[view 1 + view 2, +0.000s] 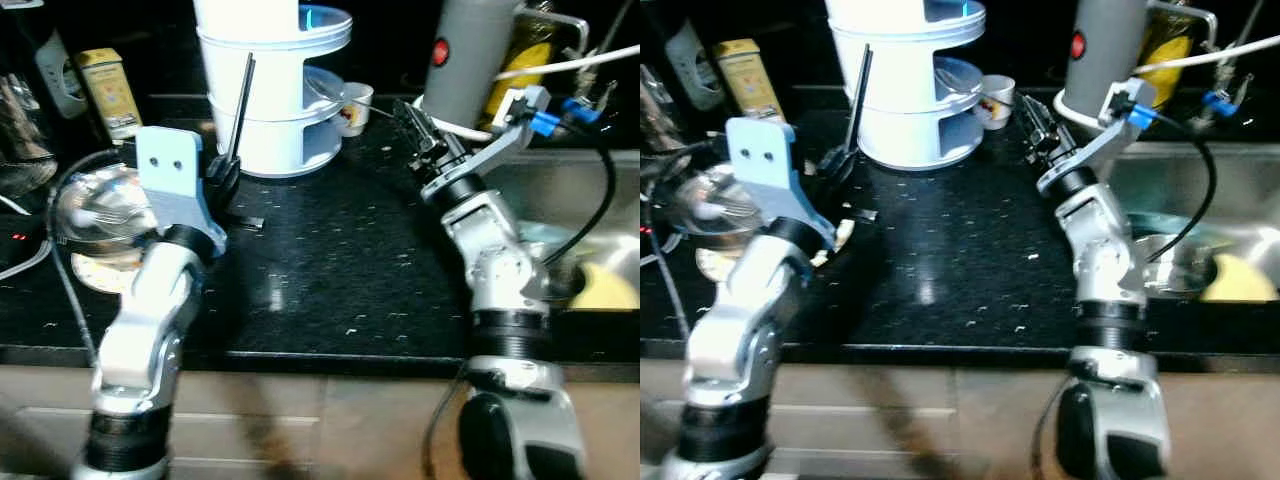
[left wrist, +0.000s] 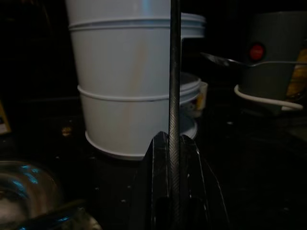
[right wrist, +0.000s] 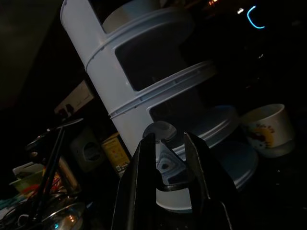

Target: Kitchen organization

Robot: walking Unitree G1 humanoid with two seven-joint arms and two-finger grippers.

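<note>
Left end effector (image 1: 222, 170), black rod (image 1: 240, 105) upright.

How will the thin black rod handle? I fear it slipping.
Likely stiff: the rod stands straight above the left gripper. Probably light, being so thin. It may pivot, pinched only near its lower end.

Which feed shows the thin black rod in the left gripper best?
Left wrist view: the rod runs upright, clamped between the left gripper's fingers, before the white tiered stand. Both eye views show it smaller, in front of the stand.
</note>
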